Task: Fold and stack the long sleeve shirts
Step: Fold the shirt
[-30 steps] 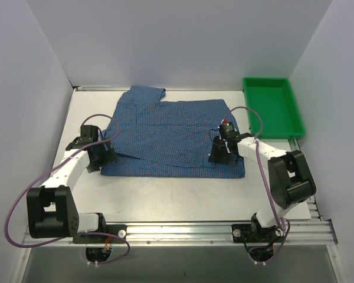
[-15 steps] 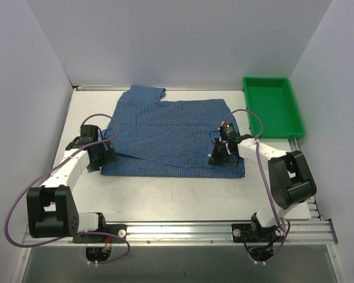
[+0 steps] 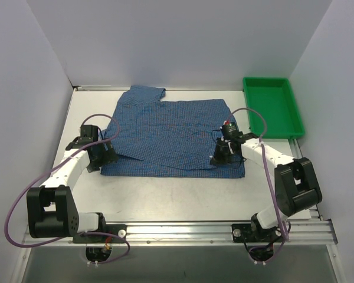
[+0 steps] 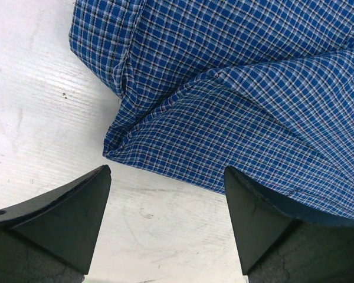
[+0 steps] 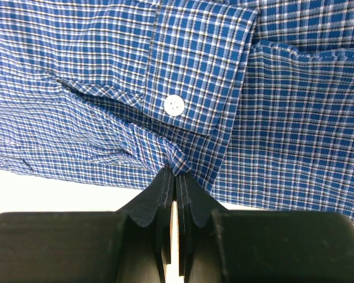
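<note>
From the top view, the shirt (image 3: 171, 132) lies spread flat over the middle of the surface (image 3: 165, 194), clear of the green tray (image 3: 271, 109) at the far right. The right pincer (image 3: 219, 158) is down on the shirt's near right part. The left pincer (image 3: 105, 158) sits at its near left edge. One side is gripped and the other is not, so if the right arm pulls alone the cloth will likely skew and the fold come out crooked.

In the left wrist view, the fingers (image 4: 65, 212) stand wide apart and hold nothing. A folded corner of the shirt lies between them, with one finger over bare surface and the other over cloth. Several layers meet at that corner, so a closing bite could catch only one of them. It could also close above the cloth and take none.

In the right wrist view, the jaws are shut tight on a small raised ridge of cloth just near of the cuff (image 5: 200, 65) and its white button (image 5: 174, 105). So thin a pinch could slip out under the shirt's weight. I cannot tell how many layers it holds. If it holds only the sleeve, lifting would drag the sleeve loose and leave the body behind.
</note>
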You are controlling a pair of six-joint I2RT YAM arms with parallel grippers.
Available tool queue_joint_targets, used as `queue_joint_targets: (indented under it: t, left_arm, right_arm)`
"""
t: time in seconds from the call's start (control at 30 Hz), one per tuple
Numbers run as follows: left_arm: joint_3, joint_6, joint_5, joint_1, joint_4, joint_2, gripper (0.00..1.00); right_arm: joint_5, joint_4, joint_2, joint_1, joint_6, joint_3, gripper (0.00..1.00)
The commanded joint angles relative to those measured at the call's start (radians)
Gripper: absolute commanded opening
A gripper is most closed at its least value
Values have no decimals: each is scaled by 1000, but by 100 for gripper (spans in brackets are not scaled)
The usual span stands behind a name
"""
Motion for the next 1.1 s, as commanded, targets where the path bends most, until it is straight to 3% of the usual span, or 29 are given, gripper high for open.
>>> queue_joint_targets:
  t: [0.0,0.1,0.23,0.33,0.57,0.7,0.77,0.83,1.07]
  left_arm:
    - [10,3,-12,-4,1,-5,87]
    - [19,2,-9,-6,1,-9,87]
    - [88,-27,42,-35,-42,-30,87]
    - [177,-66,43,-85,-61,-61,87]
    - [297,-190,82,-247,56,47,86]
    - [282,-267,140,-271,249,143,82]
    - [251,-302,149,-273,307,194,77]
    - [199,-319,111,-270,387,227,66]
    - [-8,-420,83,-202,609,278,54]
  right_arm:
    - [19,-51,15,6,16,-7,1]
    - [40,-56,-11,8,11,-18,12]
    - [72,-74,-66,9,-15,23,42]
    - [82,-82,-106,23,-24,80,54]
    - [-6,88,-36,110,59,213,58]
    - [-39,261,70,169,114,282,57]
    - [-58,344,147,189,134,327,56]
    - [-69,427,226,215,153,356,57]
    - [-170,634,483,252,222,497,57]
